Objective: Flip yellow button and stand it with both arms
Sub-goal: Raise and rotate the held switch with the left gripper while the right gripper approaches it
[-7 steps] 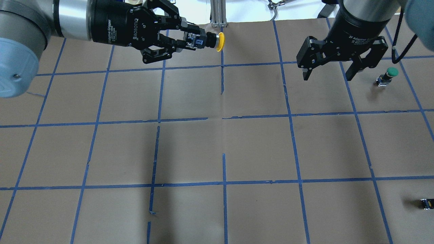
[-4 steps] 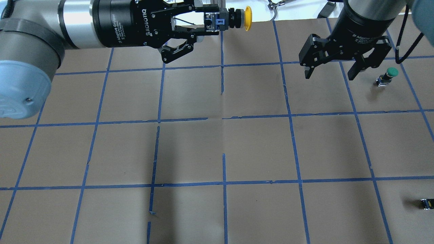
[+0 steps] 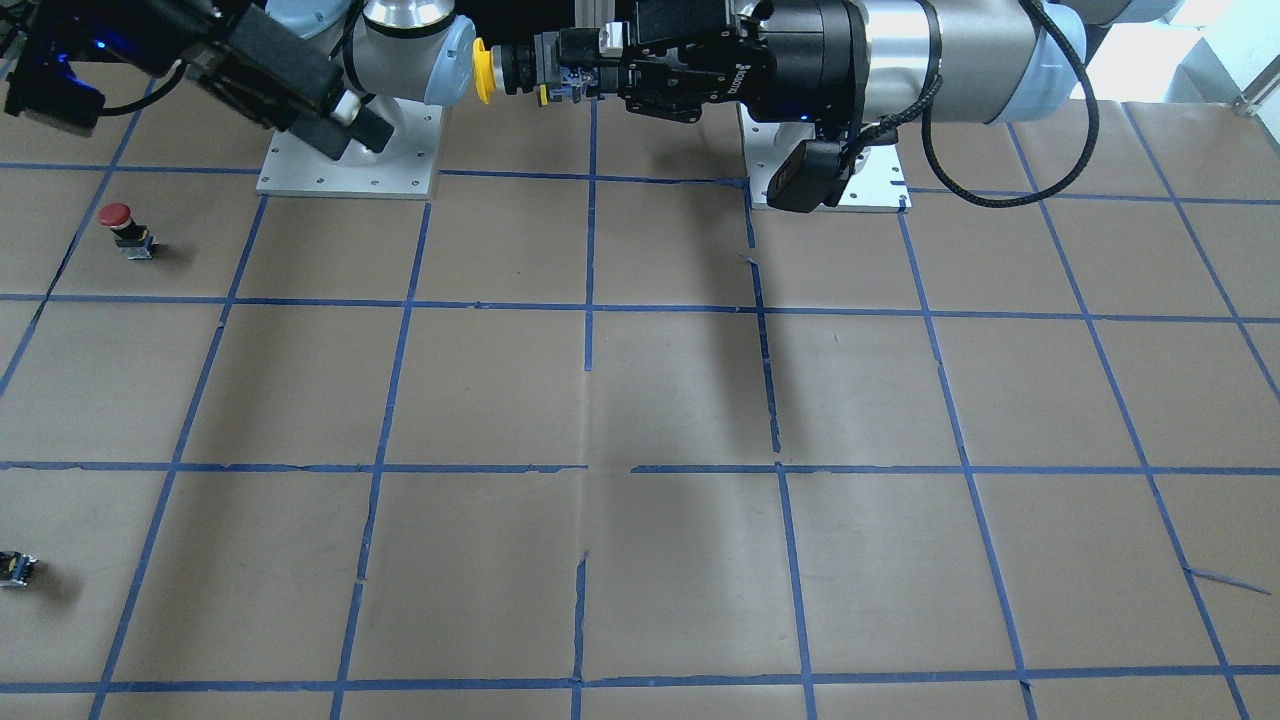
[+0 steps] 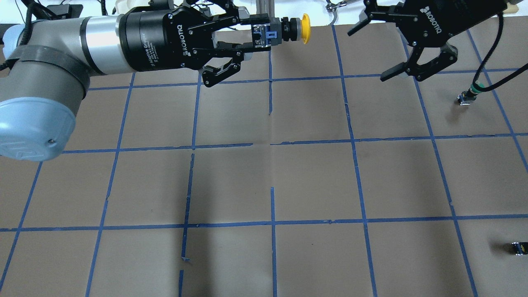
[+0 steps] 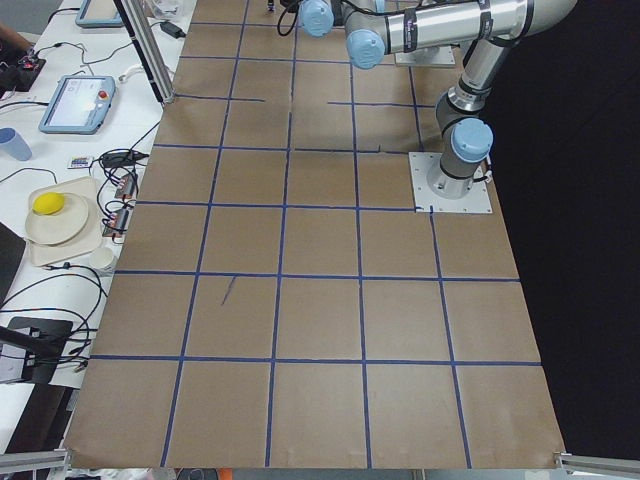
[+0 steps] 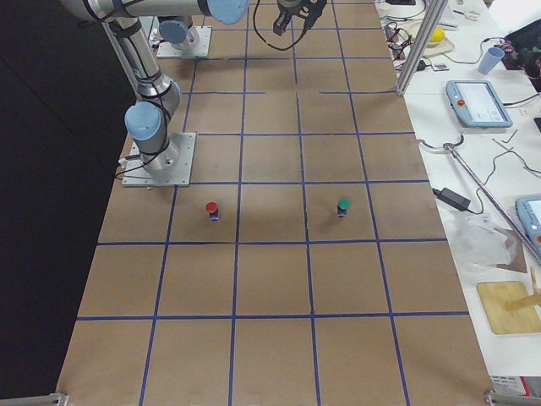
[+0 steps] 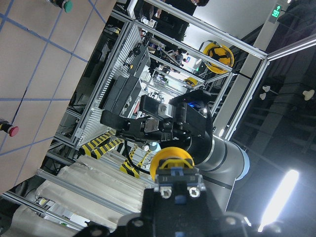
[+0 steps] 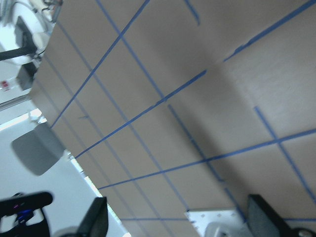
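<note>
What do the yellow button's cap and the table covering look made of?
The yellow button: cap looks like smooth moulded plastic, with uniform saturated colour and a clean round rim; the black neck is likely plastic too. The table covering: seemingly matte brown paper, with visible creases and seams; its grid lines look like blue tape, broken in places.
</note>
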`<act>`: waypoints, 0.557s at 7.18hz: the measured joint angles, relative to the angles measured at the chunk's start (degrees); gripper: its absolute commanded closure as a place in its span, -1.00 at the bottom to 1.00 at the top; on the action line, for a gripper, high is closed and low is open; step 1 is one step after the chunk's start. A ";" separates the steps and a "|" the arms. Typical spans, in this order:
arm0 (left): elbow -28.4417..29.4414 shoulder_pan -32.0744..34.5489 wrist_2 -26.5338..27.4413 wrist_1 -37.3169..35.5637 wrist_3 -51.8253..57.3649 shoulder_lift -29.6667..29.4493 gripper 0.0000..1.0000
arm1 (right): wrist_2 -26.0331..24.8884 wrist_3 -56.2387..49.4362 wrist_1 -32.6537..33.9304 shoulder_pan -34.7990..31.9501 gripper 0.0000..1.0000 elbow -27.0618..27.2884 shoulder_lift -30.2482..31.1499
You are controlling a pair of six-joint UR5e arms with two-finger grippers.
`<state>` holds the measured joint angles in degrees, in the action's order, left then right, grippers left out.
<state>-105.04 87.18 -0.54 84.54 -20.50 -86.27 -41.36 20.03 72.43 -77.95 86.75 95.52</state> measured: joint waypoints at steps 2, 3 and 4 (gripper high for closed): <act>0.00 0.00 -1.05 -0.52 0.41 -0.09 0.55 | 12.01 0.77 -8.04 0.14 -0.95 0.08 0.93; 0.03 0.00 -1.10 -0.63 0.52 -0.14 0.55 | 16.96 0.90 -9.23 0.13 -0.88 0.14 1.05; 0.10 0.00 -1.12 -0.69 0.59 -0.18 0.55 | 19.90 0.85 -9.66 0.04 -0.83 0.33 1.16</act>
<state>-104.94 87.19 -1.66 83.85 -19.91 -86.45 -21.45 20.89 62.77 -77.91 87.08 96.68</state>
